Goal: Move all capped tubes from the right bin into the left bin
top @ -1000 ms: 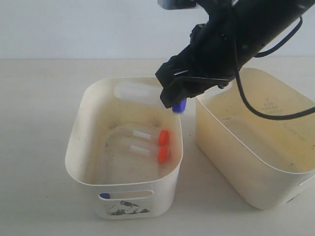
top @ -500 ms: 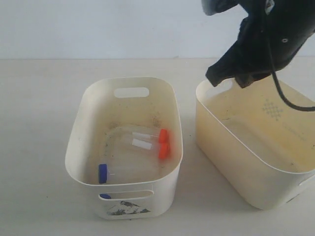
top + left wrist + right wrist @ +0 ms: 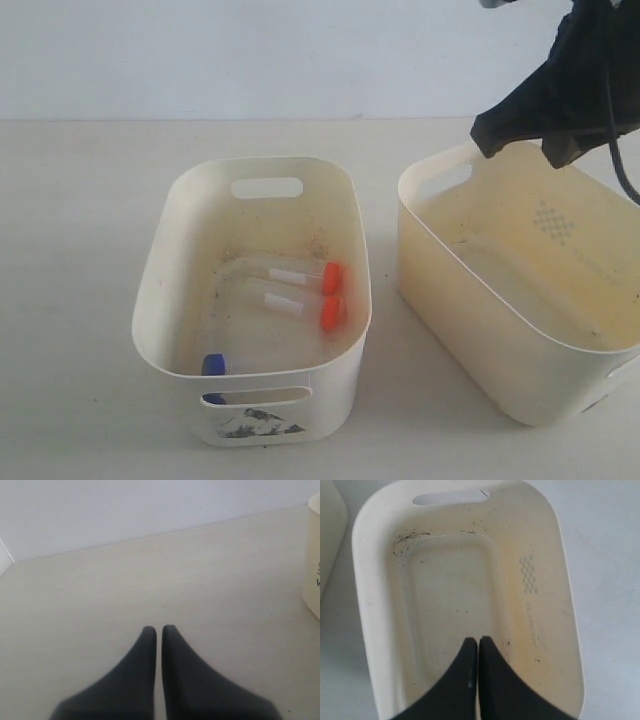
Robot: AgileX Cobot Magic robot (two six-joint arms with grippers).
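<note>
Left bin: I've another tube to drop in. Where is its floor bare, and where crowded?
In the left bin, floor is bare under the far handle slot, behind the orange-capped tubes, and between them and the blue-capped tubes. Crowded: the middle, where both orange-capped tubes lie side by side.

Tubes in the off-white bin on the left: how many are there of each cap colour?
Clear plastic tubes with orange screw caps: 2
Clear plastic tubes with dark blue caps: 2
Total: 4, all lying in the off-white oval plastic bin.
</note>
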